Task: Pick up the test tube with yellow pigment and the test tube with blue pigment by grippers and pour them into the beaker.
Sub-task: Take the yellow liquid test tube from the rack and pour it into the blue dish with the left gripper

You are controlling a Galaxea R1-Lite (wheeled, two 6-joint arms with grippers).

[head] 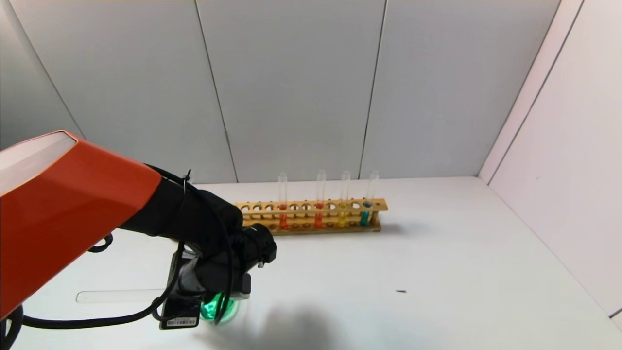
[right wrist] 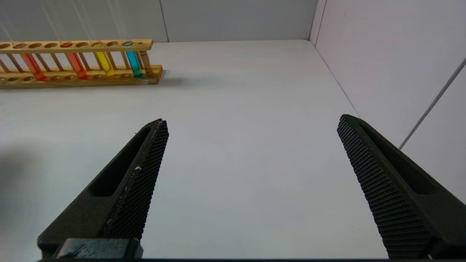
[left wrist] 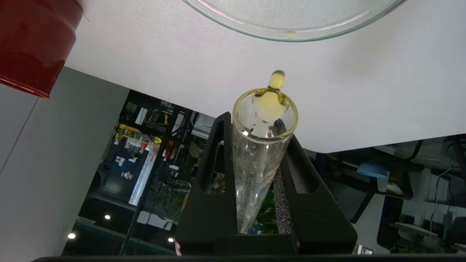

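Yellow drops cling at the mouth of the tipped tube [left wrist: 262, 145], clamped between the left gripper's [left wrist: 262, 203] fingers above the beaker [head: 218, 307] on the near left desk [head: 437, 272]. Holding the tilt steady should drain it. The right gripper [right wrist: 251, 182] fingers gape wide, empty. The blue tube [head: 365, 209] waits in the far rack [head: 311, 214].

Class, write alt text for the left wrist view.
The left gripper holds a tipped test tube, a yellow drop at its mouth, above a white table. A glass rim and red cup show at the edges.
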